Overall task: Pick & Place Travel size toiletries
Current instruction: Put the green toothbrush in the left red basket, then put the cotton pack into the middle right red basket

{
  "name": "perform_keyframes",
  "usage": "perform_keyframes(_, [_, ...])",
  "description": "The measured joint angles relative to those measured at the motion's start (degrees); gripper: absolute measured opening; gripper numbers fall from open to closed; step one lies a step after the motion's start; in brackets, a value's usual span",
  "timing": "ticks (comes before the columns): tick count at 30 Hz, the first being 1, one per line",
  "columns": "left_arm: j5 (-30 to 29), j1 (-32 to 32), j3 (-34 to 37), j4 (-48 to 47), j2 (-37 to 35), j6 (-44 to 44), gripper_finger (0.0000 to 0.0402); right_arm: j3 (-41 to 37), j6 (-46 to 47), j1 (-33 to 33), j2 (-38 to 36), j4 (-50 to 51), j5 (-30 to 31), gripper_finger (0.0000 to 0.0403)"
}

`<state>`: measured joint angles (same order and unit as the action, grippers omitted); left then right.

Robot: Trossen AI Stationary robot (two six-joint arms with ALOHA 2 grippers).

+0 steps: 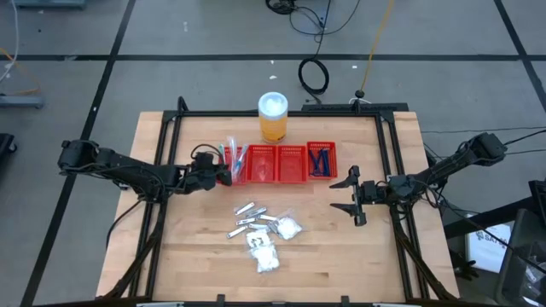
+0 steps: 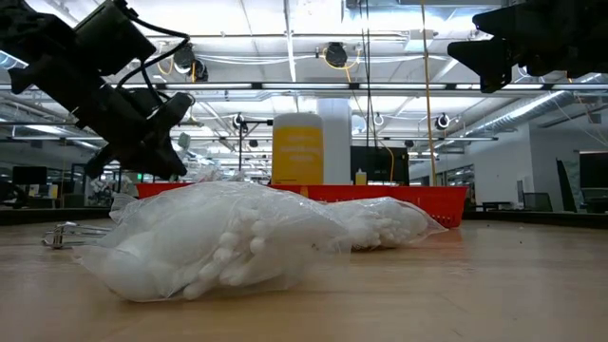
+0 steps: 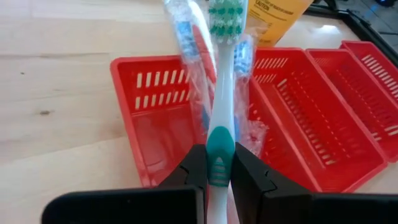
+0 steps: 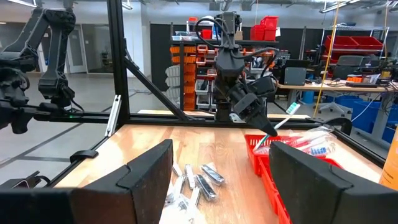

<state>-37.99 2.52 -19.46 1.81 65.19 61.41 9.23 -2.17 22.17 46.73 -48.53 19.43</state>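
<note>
Hard to read from above: the thing in the left gripper (image 1: 225, 174), lost against the leftmost bin of the red tray (image 1: 285, 164). Shown plainly only in the left wrist view: a toothbrush (image 3: 222, 93) with white stem and green grip, bare of wrap, clenched between the two dark jaws at its green part. Handle end cut off below the jaws; bristle head cut off at the picture's edge. Long axis straight out along the jaws, head away from the wrist and out over the leftmost bin, stem raised over the bin. Beside it in that bin, several wrapped toothbrushes (image 3: 193, 56), sticking out over the rim, wrap blurring their outlines.

Further right on the surface (image 1: 171, 247), in the middle front: silvery nail clippers scattered at mixed angles, just beside white crinkly packets (image 1: 270, 254). In the low view, one packet (image 2: 209, 242) filling the foreground and hiding most of the tray behind it; small white pieces visible through the film, kind not clear.

Behind the tray, touching or nearly touching its far wall: orange jar (image 1: 273, 118) with white lid. In the rightmost bin: dark blue razors (image 1: 320, 162), count uncertain.

Far right: right gripper (image 1: 348, 195) near the tray's right end, well apart from the toiletries, jaws released wide and empty, hanging above the surface; in the low view only its dark outline at the upper corner
</note>
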Motion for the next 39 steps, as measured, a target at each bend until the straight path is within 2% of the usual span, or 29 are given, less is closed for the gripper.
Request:
perform_keyframes(4, [0.0, 0.0, 0.0, 1.1, 0.0, -0.2, 0.0041, 0.0, 0.0, 0.0, 0.0, 0.0, 0.0, 0.0251])
perform_keyframes(12, [0.0, 0.0, 0.0, 1.3, 0.0, -0.8, 0.0096, 0.0, 0.0, 0.0, 0.0, 0.0, 0.0, 0.0251])
perform_keyframes(18, [-1.1, 0.0, 0.0, 1.3, 0.0, -1.2, 0.0162, 0.0, 0.0, 0.0, 0.0, 0.0, 0.0, 0.0251])
perform_keyframes(24, [-3.4, 0.0, 0.0, 2.4, 0.0, -7.1, 0.0218, 0.0, 0.0, 0.0, 0.0, 0.3, 0.0, 0.0251])
perform_keyframes(32, [-3.5, 0.2, 0.0, 16.5, -0.9, -19.1, 0.0238, 0.0, 0.0, 0.0, 0.0, 0.9, 0.0, 0.0251])
perform_keyframes(34, [-1.5, 0.6, 0.0, 21.8, -0.9, -23.6, 0.0236, 0.0, 0.0, 0.0, 0.0, 0.9, 0.0, 0.0251])
perform_keyframes(39, [8.2, 2.4, 0.0, 33.0, -0.8, -34.6, 0.0237, 0.0, 0.0, 0.0, 0.0, 1.4, 0.0, 0.0251])
